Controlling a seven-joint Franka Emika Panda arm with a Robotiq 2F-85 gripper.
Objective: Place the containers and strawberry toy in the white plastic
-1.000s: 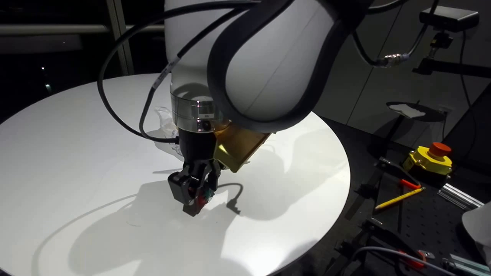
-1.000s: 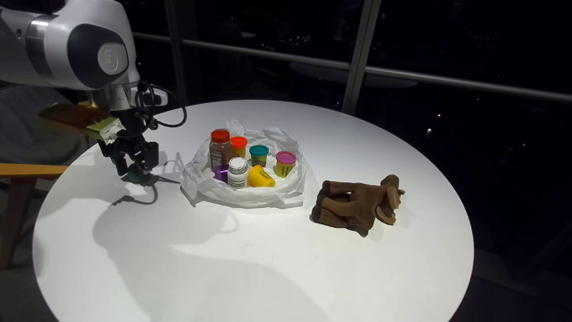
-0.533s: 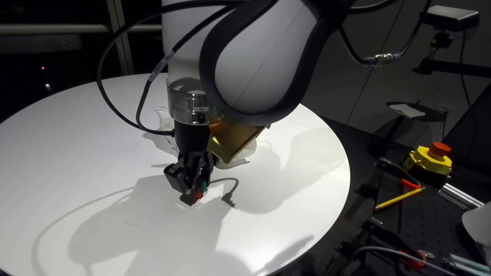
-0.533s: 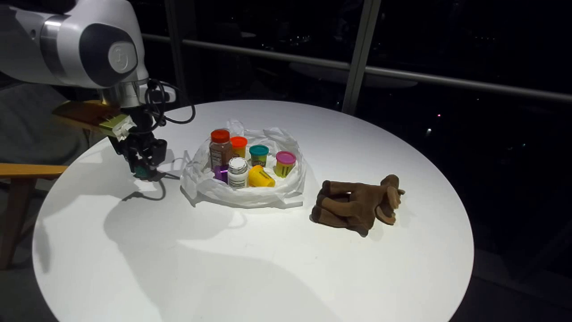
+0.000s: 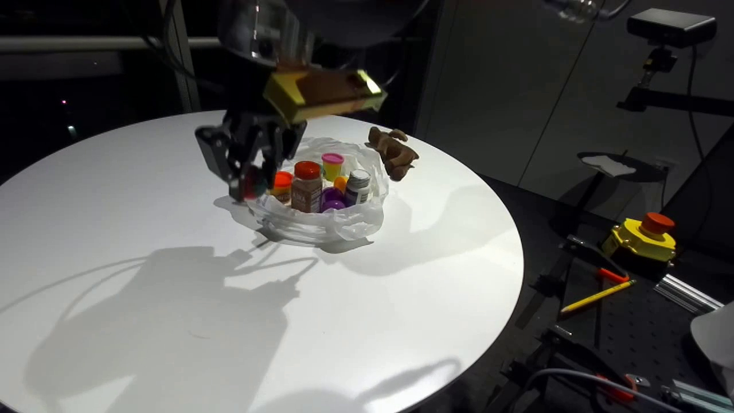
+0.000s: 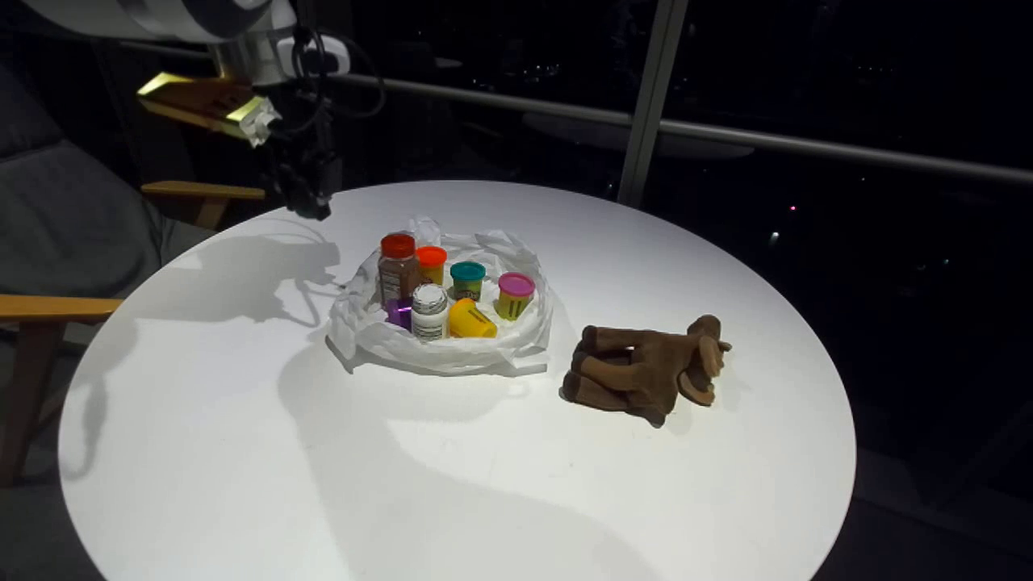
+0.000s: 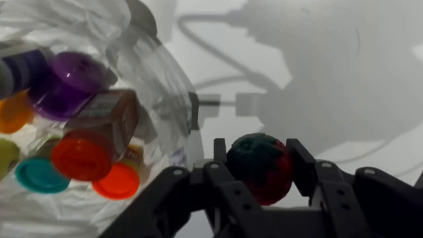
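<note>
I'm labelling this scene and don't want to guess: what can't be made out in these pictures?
The purple item: mostly hidden in an exterior view by the white-capped bottle.
The white-capped bottle: partly cut off by the left edge in the wrist view.
The red-lidded jar: print blurred in the wrist view.
The strawberry toy: blurred in an exterior view, partly covered by the gripper.
</note>
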